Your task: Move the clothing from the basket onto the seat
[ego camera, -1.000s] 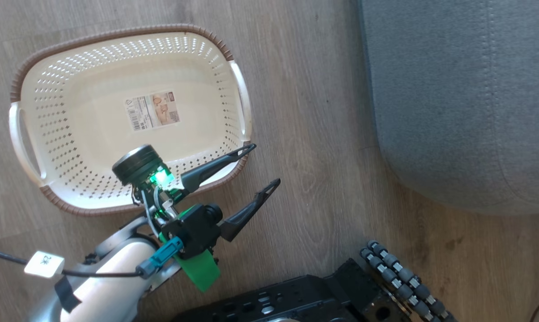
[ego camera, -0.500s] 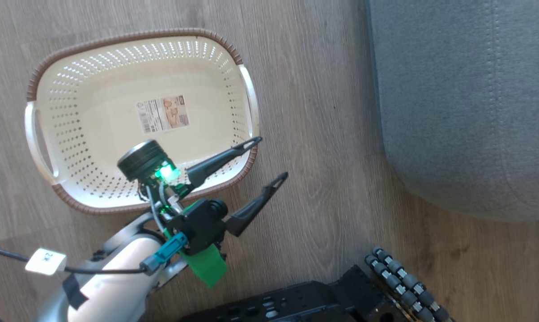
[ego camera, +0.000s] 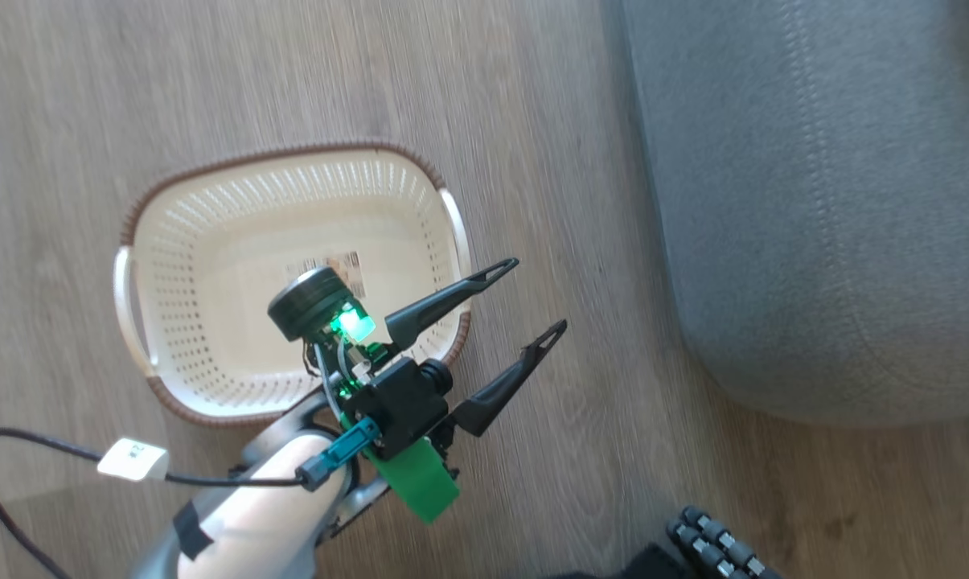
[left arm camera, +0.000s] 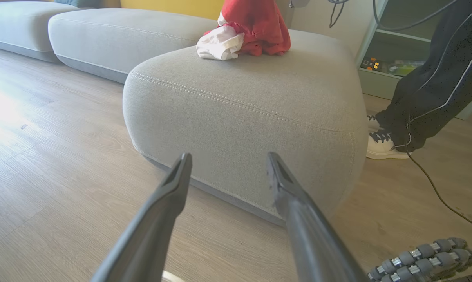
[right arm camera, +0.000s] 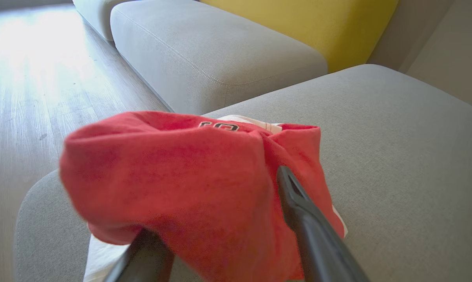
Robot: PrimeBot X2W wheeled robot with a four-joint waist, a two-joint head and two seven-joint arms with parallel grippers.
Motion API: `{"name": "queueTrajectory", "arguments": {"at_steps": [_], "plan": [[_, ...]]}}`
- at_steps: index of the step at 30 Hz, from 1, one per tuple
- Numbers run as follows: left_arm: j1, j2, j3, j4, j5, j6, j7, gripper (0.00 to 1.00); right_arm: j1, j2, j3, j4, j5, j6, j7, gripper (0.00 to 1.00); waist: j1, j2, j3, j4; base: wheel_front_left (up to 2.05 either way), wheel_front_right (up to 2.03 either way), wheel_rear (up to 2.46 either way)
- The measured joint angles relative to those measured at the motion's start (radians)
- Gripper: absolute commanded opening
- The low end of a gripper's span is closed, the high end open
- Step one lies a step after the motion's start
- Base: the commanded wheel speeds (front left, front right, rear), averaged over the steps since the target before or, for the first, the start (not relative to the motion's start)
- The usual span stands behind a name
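The cream basket (ego camera: 142, 241) with a brown rim stands on the wood floor, holding just its label (ego camera: 330, 270). My left gripper (ego camera: 539, 295) hangs open beside the basket's right corner, nothing between its fingers; in the left wrist view this gripper (left arm camera: 229, 156) points at the grey seat (left arm camera: 239, 98). The clothing (left arm camera: 255, 27), red with a white part, is heaped on the seat's top. In the right wrist view the red clothing (right arm camera: 181, 176) drapes over my right gripper (right arm camera: 234, 170), whose jaws stand wide open above the seat (right arm camera: 396, 156); its left fingertip is hidden under the cloth.
A person's dark trouser leg (left arm camera: 435, 78) and white shoe (left arm camera: 384, 145) stand to the right of the seat, by a shelf unit (left arm camera: 380, 58). More grey cushions (left arm camera: 102, 35) and a yellow backrest (right arm camera: 318, 23) lie behind. My base's roller wheel (ego camera: 717, 547) sits low.
The head camera has moved, so the basket now sits lower and smaller in the picture. The left gripper stays open by the basket's right corner.
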Motion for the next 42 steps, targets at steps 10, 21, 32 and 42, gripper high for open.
{"name": "queueTrajectory", "arguments": {"at_steps": [10,21,32,42], "plan": [[0.073,-0.083,0.052,0.031,-0.004,0.000,0.000,1.00,0.010,-0.078,0.235,-0.019,0.075,0.000,0.021,1.00,0.0000,0.0000,-0.167,0.013,0.00,0.00,0.00],[0.164,-0.146,0.165,0.066,0.004,0.000,0.000,1.00,0.185,-0.095,0.533,-0.134,0.434,0.000,-0.046,1.00,0.0000,0.0000,-0.344,0.048,0.00,0.00,0.00],[0.265,-0.217,0.411,0.088,0.025,0.069,0.000,1.00,0.447,-0.143,0.788,-0.504,0.840,0.000,-0.067,1.00,0.0000,0.0000,-0.461,0.093,0.00,0.00,0.00],[0.326,-0.238,0.562,0.081,0.060,0.162,0.000,1.00,0.773,-0.179,0.987,-0.748,1.075,0.000,-0.201,1.00,0.0000,0.0000,-0.518,0.156,0.00,0.00,0.00]]}}
